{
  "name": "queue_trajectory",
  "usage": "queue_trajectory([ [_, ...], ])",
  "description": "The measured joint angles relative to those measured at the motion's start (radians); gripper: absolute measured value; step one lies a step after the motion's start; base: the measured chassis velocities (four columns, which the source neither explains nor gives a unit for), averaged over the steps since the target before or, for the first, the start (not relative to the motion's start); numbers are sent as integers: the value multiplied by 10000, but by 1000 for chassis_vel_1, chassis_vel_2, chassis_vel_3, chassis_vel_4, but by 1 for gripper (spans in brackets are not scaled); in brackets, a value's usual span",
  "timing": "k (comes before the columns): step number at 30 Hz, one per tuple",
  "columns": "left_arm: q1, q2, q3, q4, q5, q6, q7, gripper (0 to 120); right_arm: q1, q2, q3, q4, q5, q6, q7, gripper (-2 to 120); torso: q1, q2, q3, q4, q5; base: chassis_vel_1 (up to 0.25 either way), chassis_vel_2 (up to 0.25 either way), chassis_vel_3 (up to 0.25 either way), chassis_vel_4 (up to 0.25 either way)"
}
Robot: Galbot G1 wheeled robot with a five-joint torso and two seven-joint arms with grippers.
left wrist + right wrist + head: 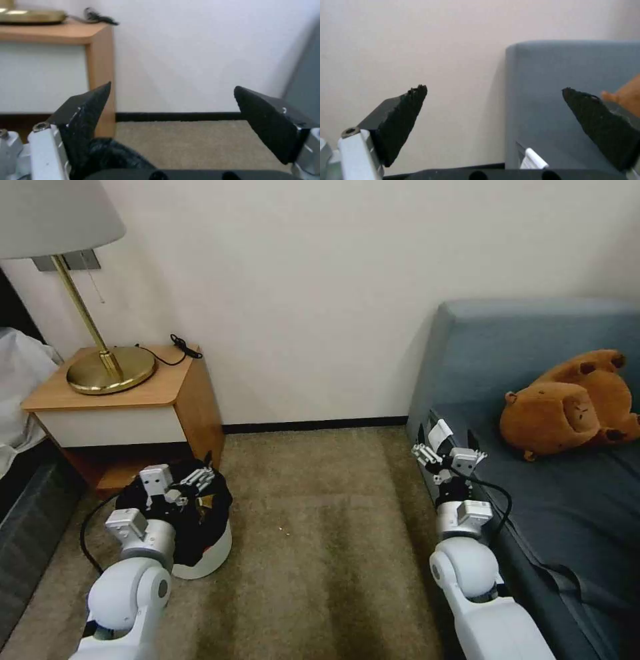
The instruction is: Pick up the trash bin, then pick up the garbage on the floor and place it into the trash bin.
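The trash bin (212,553) is a small round white tub lined with a black bag (111,156), standing on the carpet beside the nightstand. My left gripper (199,473) hovers over the bin's top with its jaws wide open (171,105); the bag's bunched edge lies against one finger (85,117). A small brownish patch (205,505) shows inside the bag. The garbage on the floor is in view. My right gripper (447,439) hangs open and holds nothing at the sofa's front corner (493,105).
A wooden nightstand (160,393) with a brass lamp (110,370) stands just behind the bin. A blue sofa (567,500) carrying a brown plush toy (570,407) lines the right side. Open carpet (320,540) with a tiny pale speck (283,528) lies between them.
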Motion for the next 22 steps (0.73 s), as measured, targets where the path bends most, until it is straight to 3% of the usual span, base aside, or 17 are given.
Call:
queue_trajectory([
  [6,-56,163,147,412,136,-637,813,99,15,69,33,-443,-157,544,-702,100,0,0,0,1,1,0,0,0,0],
  [8,-151,74,285,861,476,-1435,1166,99,138,108,21,-865,-354,799,-797,100,0,0,0,1,1,0,0,0,0],
  [9,-151,74,285,861,476,-1435,1166,99,138,108,21,-865,-354,799,-797,100,0,0,0,1,1,0,0,0,0],
  [10,-212,2,399,1192,581,-1921,1193,99,177,110,-17,-1069,-385,897,-836,100,0,0,1,1,0,0,0,0,0],
  [12,-257,-52,651,1596,453,-2328,1017,99,214,109,-54,-1295,-352,1040,-1023,100,0,0,1,1,1,0,0,0,0],
  [22,-483,-365,1379,2438,202,-2985,377,99,309,180,-164,-1632,-159,1242,-1552,100,0,-1,1,0,1,0,0,0,0],
])
